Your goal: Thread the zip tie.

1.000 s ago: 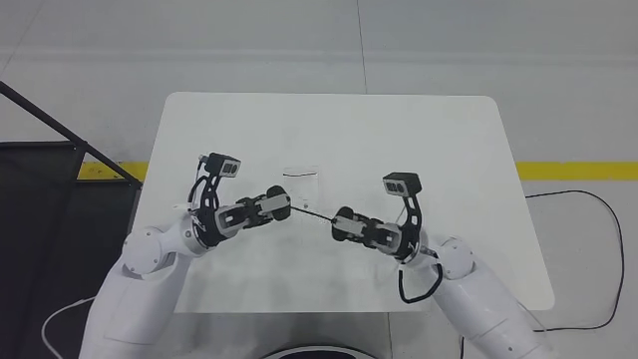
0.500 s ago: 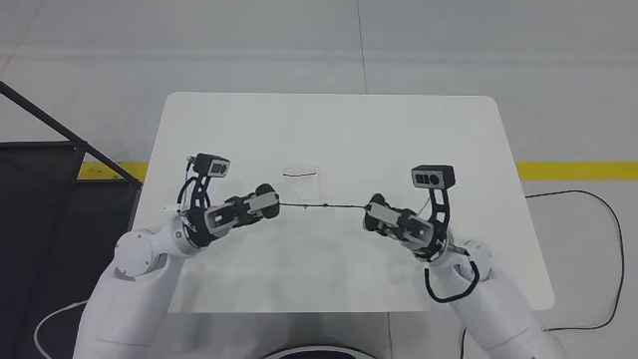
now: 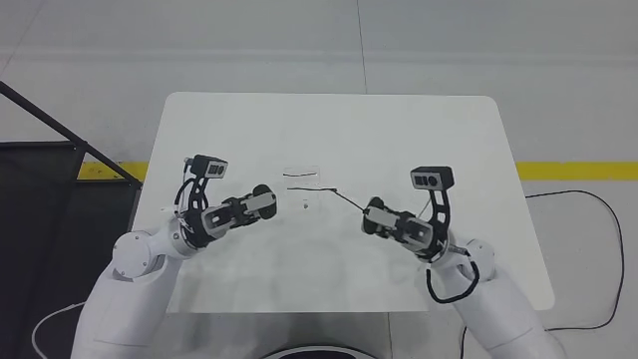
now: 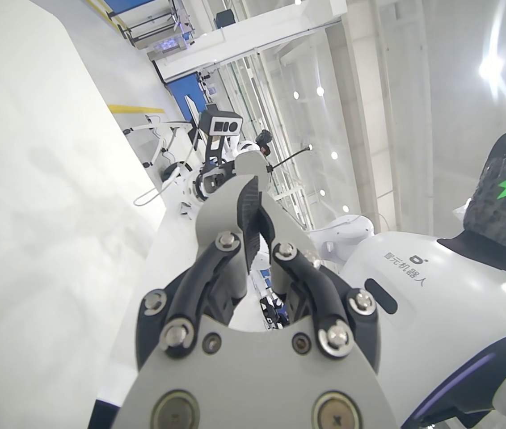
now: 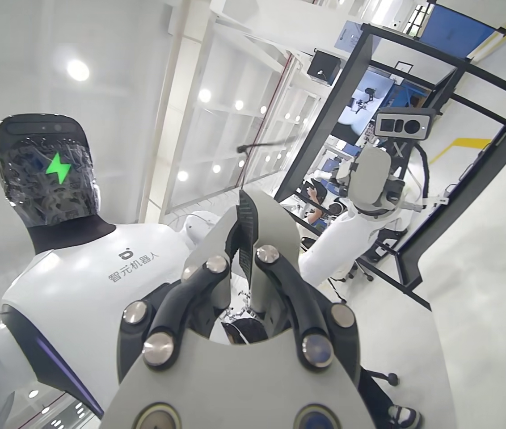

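The zip tie (image 3: 348,199), gripped by right tool (image 3: 370,211), has come free of left tool (image 3: 267,200) (closed, empty).

the robot has a white glossy torso (image 5: 101,296), a black head (image 5: 34,198) with a green lightning mark (image 5: 57,163), and the left gripper (image 4: 254,182) and right gripper (image 5: 244,200) are grey metal with black links and silver screws.

Desk (image 3: 429,130) white, smooth, with a faint sheen; zip tie (image 3: 347,197) thin black plastic; fingers (image 4: 215,212) matt grey, metal by the look, with black ribbed rubbery pads (image 4: 247,207); screws (image 4: 175,336) bright polished metal; floor (image 3: 199,30) smooth, lightly glossy.
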Motion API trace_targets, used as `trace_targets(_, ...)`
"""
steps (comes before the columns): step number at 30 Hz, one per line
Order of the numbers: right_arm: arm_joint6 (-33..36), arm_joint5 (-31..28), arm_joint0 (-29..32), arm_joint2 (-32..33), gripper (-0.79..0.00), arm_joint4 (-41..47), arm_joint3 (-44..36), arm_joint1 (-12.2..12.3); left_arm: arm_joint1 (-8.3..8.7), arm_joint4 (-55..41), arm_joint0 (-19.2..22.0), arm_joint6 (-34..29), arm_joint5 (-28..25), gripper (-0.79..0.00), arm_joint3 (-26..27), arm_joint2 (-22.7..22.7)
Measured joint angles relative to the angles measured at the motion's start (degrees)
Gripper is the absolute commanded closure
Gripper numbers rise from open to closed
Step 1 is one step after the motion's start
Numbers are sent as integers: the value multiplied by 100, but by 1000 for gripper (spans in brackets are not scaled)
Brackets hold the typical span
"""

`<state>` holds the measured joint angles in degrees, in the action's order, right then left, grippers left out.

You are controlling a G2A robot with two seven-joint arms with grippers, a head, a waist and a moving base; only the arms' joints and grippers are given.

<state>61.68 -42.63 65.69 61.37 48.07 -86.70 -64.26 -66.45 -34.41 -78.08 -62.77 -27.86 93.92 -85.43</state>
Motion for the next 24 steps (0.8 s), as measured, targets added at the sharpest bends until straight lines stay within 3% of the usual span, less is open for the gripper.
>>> trace_targets(4, -564, -563, 49, 56, 0, -1123, -111, 38, 8, 209, -129, 481, -146, -785, 97, -165)
trace_targets(8, -1490, -1449, 219, 378, 0, -3095, -222, 85, 14, 731, -454, 1333, -273, -785, 357, -444)
trace_targets(10, -1938, -1508, 327, 611, 0, -4084, -405, 60, 11, 1046, -603, 1781, -256, -785, 487, -551)
trace_targets(13, -3036, -830, 591, 925, 0, -6126, -1053, -41, -7, 1595, -810, 2494, -161, -785, 677, -621)
trace_targets(17, -4562, 502, 958, 575, 0, -8889, -1715, -198, -28, 2207, -958, 3163, -8, -785, 822, -591)
trace_targets(20, -5098, 1010, 959, 250, 0, -9879, -1651, -263, -31, 2307, -974, 3265, 13, -785, 830, -577)
trace_targets(24, -5110, 1026, 950, 242, 0, -9963, -1636, -264, -31, 2294, -971, 3248, 11, -785, 828, -578)
